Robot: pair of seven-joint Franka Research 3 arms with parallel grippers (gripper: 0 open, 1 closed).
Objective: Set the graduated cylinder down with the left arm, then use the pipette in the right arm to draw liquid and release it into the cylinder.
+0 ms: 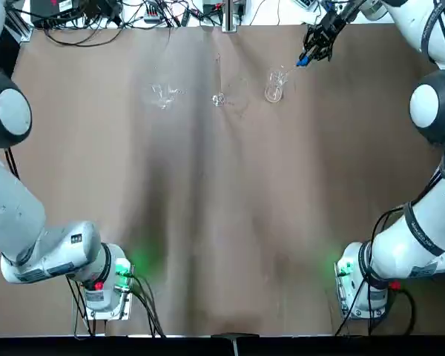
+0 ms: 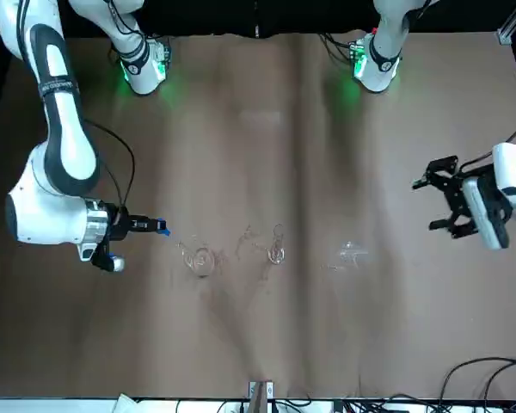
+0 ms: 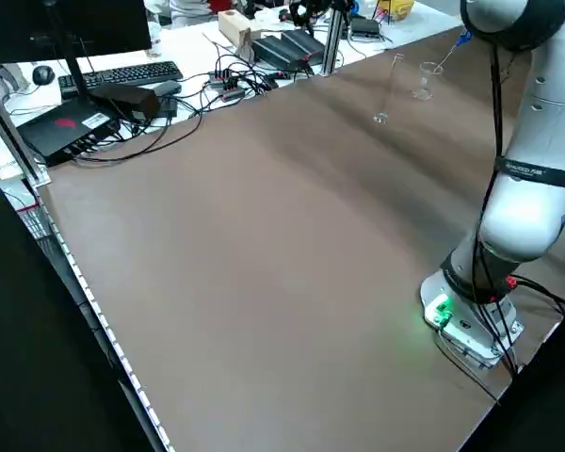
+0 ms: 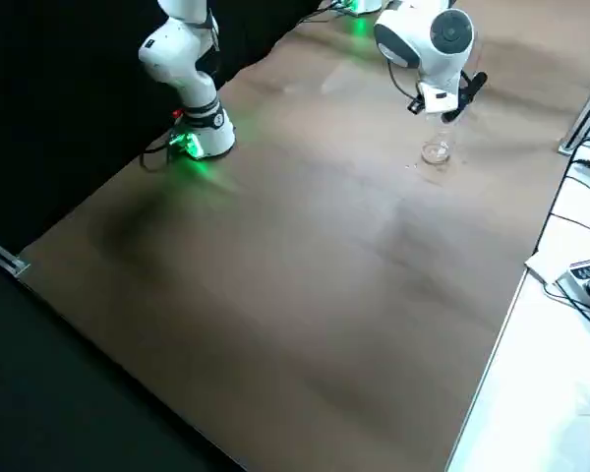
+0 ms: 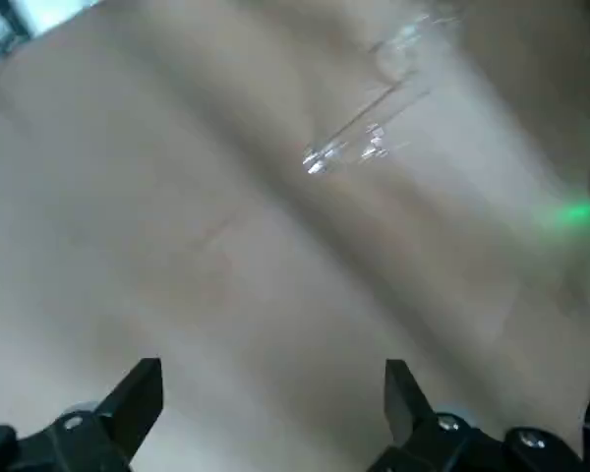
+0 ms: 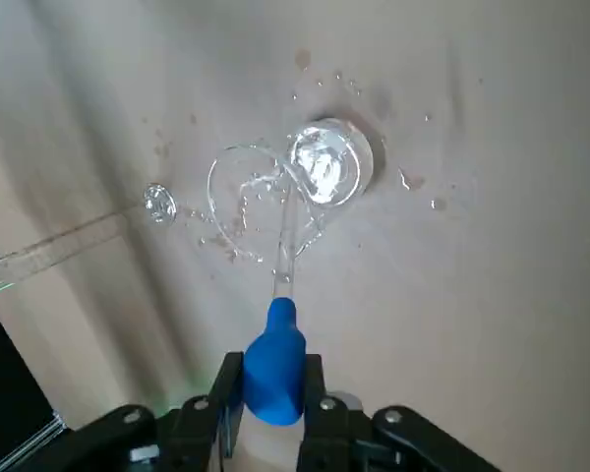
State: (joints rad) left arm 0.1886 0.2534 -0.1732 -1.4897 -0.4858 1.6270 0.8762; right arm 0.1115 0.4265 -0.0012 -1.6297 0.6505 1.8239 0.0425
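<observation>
Two black fingers of the right gripper pinch the blue rubber bulb of the pipette, clenched on it from both sides. In the right wrist view the thin clear tube runs from the bulb toward a short clear beaker, its tip reaching over the beaker's rim; whether it touches the liquid cannot be told. Small drops dot the brown table around the beaker. In the top view the right gripper sits at the far edge of the table on the robot's right, with the pipette's blue bulb just beside the beaker. To the beaker's left stands the graduated cylinder, upright on its small foot, alone and apart from both grippers. Farther left lies a small low clear glass piece. In the front view the left gripper hangs well off to the robot's left, away from all the glassware, its fingers spread and holding nothing; the left wrist view shows the two fingertips wide apart above bare table, with the cylinder in the distance. Cables and electronics crowd the strip beyond the table's far edge.
</observation>
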